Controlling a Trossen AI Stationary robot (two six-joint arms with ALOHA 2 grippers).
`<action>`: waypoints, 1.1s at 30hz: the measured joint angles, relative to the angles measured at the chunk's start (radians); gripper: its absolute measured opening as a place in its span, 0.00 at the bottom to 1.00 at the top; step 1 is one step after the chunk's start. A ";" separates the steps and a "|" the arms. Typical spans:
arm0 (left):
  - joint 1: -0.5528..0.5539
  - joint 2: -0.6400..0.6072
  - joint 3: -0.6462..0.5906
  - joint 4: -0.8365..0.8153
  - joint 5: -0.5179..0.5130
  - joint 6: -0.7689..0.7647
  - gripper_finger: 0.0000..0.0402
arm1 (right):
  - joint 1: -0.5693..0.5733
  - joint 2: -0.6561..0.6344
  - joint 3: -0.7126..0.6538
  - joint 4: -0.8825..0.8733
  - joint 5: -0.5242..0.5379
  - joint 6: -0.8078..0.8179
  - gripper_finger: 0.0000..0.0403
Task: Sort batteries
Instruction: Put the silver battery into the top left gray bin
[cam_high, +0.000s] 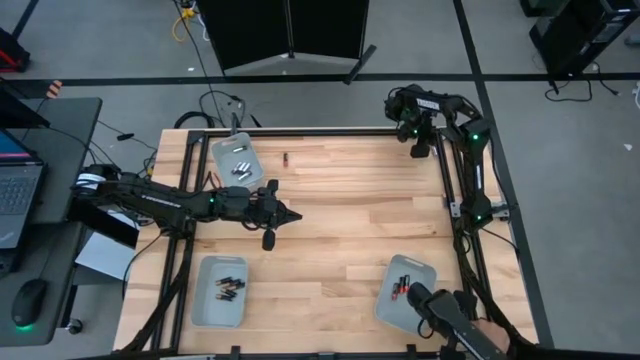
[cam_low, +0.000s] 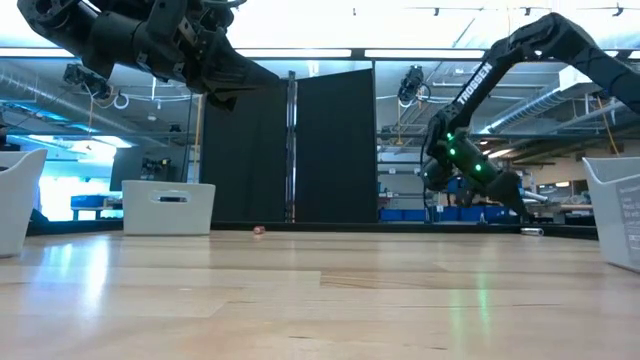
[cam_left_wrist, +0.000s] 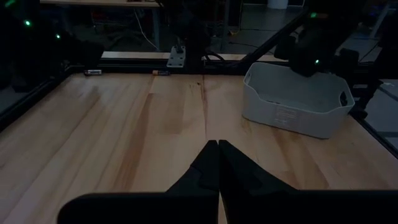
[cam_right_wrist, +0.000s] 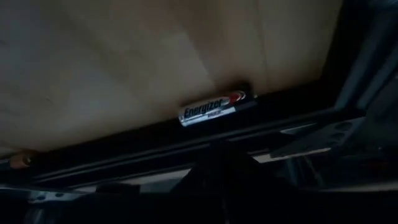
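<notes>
Well, the left gripper (cam_left_wrist: 217, 163) hovers over the table's (cam_high: 340, 230) middle, fingers pressed together and holding nothing. Far right, the right gripper (cam_high: 420, 150) sits at the table's corner, its fingers shut, with a battery (cam_right_wrist: 212, 108) lying against the dark frame beneath it. Another cell (cam_high: 285, 158) lies loose at the far edge; others fill three trays (cam_high: 258, 166)
</notes>
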 joint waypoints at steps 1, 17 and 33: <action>0.000 0.000 0.000 0.002 0.000 0.001 0.01 | -0.004 0.011 0.000 -0.009 0.004 0.009 0.02; 0.000 0.000 0.000 -0.006 -0.002 0.001 0.01 | -0.026 0.066 -0.002 -0.025 0.055 0.042 0.02; 0.000 0.000 0.000 -0.021 -0.003 0.000 0.01 | 0.016 0.065 -0.002 0.059 -0.117 -0.085 0.02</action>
